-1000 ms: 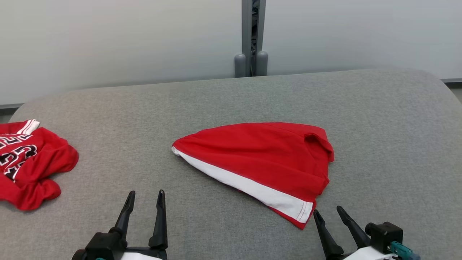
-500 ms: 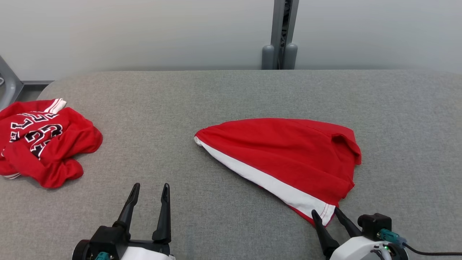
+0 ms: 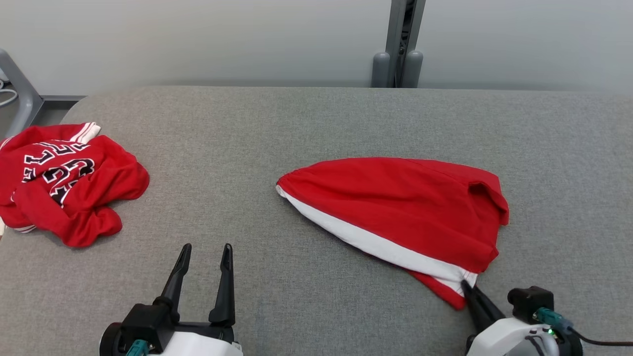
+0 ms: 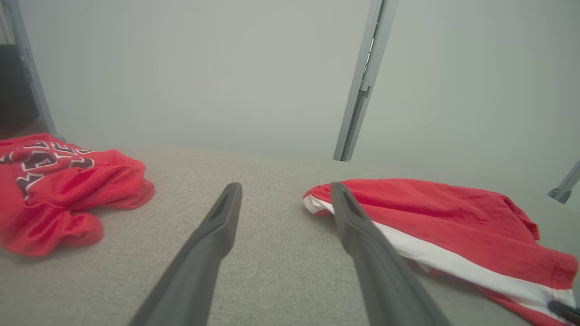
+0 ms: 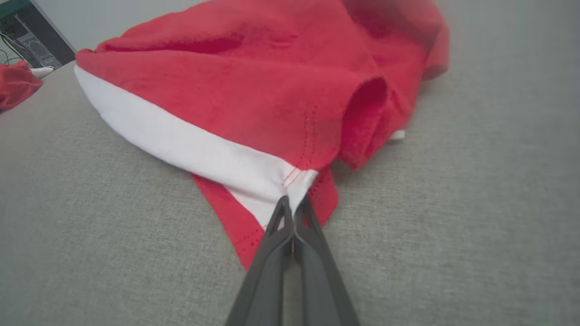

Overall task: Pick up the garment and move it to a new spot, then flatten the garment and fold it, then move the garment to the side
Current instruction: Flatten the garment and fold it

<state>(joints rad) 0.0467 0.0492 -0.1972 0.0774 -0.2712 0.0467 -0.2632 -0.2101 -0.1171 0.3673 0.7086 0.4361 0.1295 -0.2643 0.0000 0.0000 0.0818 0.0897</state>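
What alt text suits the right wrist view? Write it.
The right gripper, jaws shut, pinches the near corner of a red garment with a white band, lying on a grey surface. A second red garment peeks in at far left.

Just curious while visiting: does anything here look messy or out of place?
Yes: a red jersey lies crumpled in a heap near the left edge, its lettering bunched. The red-and-white garment in the middle lies flatter, one corner pinched in the right end effector.
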